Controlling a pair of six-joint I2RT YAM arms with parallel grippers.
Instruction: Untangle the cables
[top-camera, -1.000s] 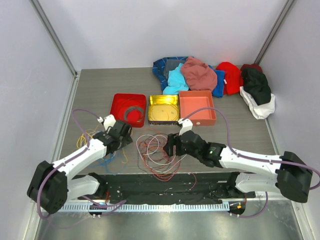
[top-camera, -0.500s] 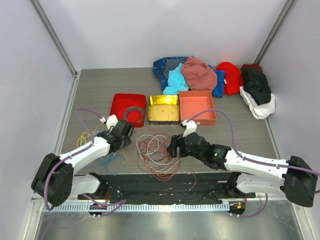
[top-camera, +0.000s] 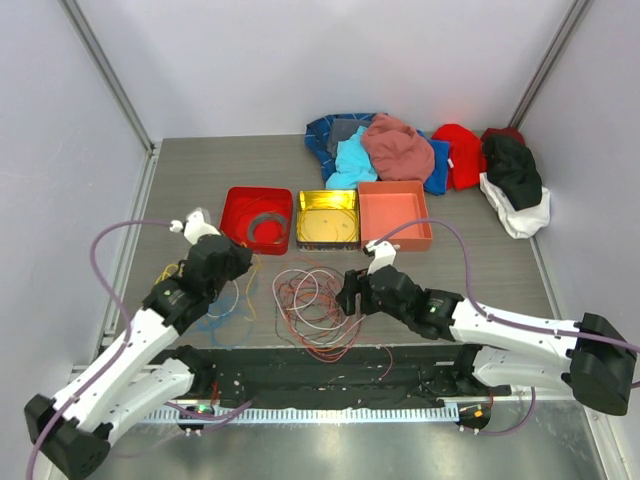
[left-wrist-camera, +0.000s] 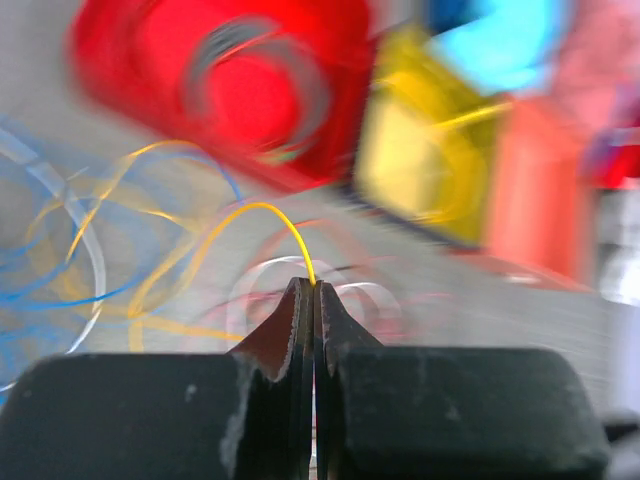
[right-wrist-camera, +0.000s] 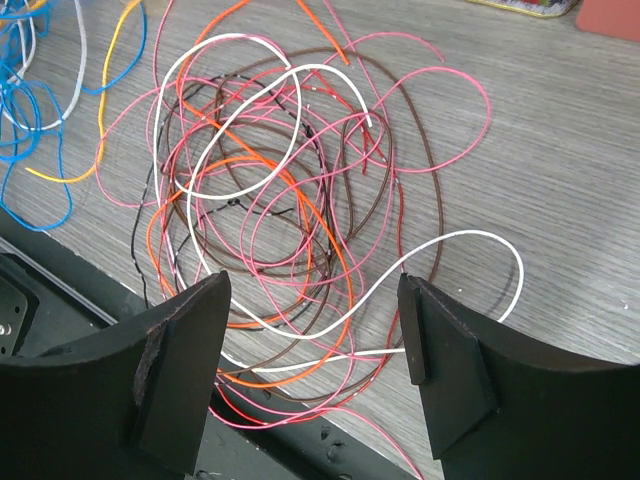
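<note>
The cables lie in two heaps on the grey table. A tangle (top-camera: 315, 305) of pink, brown, orange, red and white loops sits at the centre front. A looser heap of blue and yellow wires (top-camera: 205, 300) lies to its left. My left gripper (top-camera: 232, 268) hangs over that heap, shut on a thin yellow cable (left-wrist-camera: 240, 210) that rises in an arc from the fingertips (left-wrist-camera: 314, 285). My right gripper (top-camera: 346, 296) hovers low over the tangle's right side, open, its fingers (right-wrist-camera: 440, 370) wide apart with nothing between them. Under it the tangle (right-wrist-camera: 280, 200) shows sharply.
Behind the cables stand a red tray (top-camera: 236, 200) holding a grey coil (top-camera: 265, 226), a yellow tray (top-camera: 301, 222) and an orange tray (top-camera: 393, 213). A heap of coloured clothes (top-camera: 420, 150) lies at the back right. The black base rail (top-camera: 320, 375) runs along the front edge.
My left gripper has closed on the yellow cable, and its arm has risen. The right gripper stays open in nearly the same place.
</note>
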